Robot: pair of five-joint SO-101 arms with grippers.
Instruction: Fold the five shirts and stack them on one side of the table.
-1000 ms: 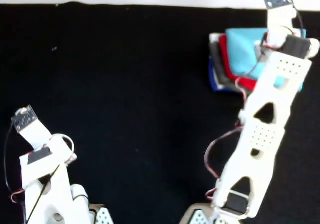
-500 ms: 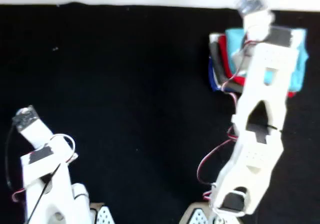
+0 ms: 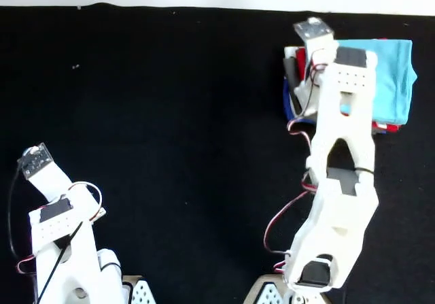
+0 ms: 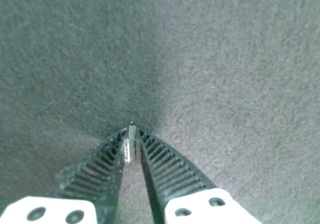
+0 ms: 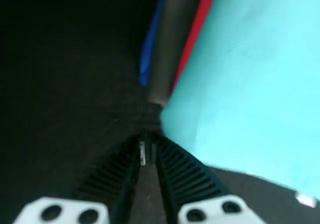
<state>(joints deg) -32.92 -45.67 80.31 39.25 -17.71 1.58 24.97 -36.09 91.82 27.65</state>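
In the high view, a stack of folded shirts [image 3: 394,107] is seen at the far right of the black table [image 3: 170,100], topped by a light blue shirt [image 3: 387,62]. The right arm [image 3: 343,147] is stretched over it. In the left wrist view, the left gripper [image 4: 131,134] is clenched on nothing. In the right wrist view, the right gripper [image 5: 146,146] is clenched and empty, just beside the light blue shirt's corner.

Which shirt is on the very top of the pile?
The light blue shirt. It lies over the others; the red shirt, grey shirt and dark blue shirt only peek out at the edge beneath it.
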